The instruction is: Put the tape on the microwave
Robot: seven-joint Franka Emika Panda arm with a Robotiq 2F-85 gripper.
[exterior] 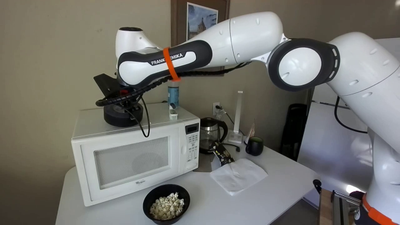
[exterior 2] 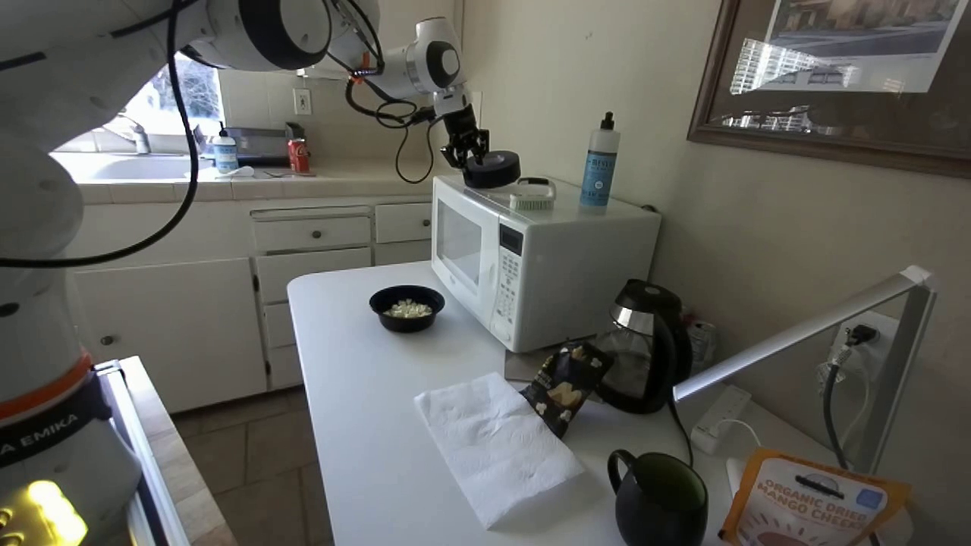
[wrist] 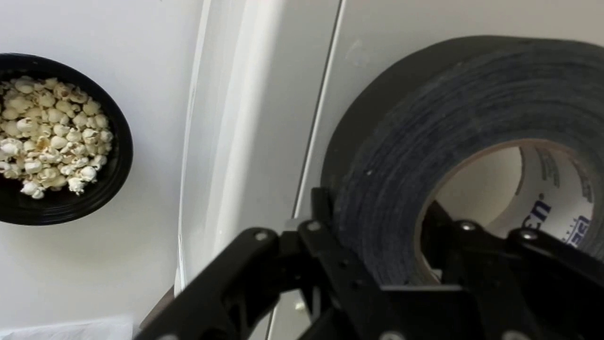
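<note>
The tape, a thick black roll, is over the top of the microwave near its front edge. It shows in both exterior views point(exterior: 121, 119) point(exterior 2: 497, 171) and large in the wrist view point(wrist: 396, 160). My gripper point(wrist: 377, 210) is shut on the roll's wall, one finger outside the ring and one inside the hole. The gripper also shows in both exterior views point(exterior: 128, 104) point(exterior 2: 466, 149), pointing down. The white microwave point(exterior: 131, 187) stands on the table, door closed; it also shows in an exterior view point(exterior 2: 584, 280). The roll looks slightly tilted; I cannot tell whether its underside touches the microwave.
A white brush point(exterior 2: 533, 199) and a blue-labelled bottle point(exterior 2: 598, 168) stand on the microwave, right of the tape in an exterior view point(exterior: 173, 113). A popcorn bowl point(exterior: 166, 204) sits in front. A kettle point(exterior 2: 645, 349), snack bag point(exterior 2: 567, 383), paper towel point(exterior 2: 501, 447) and mug point(exterior 2: 661, 500) share the table.
</note>
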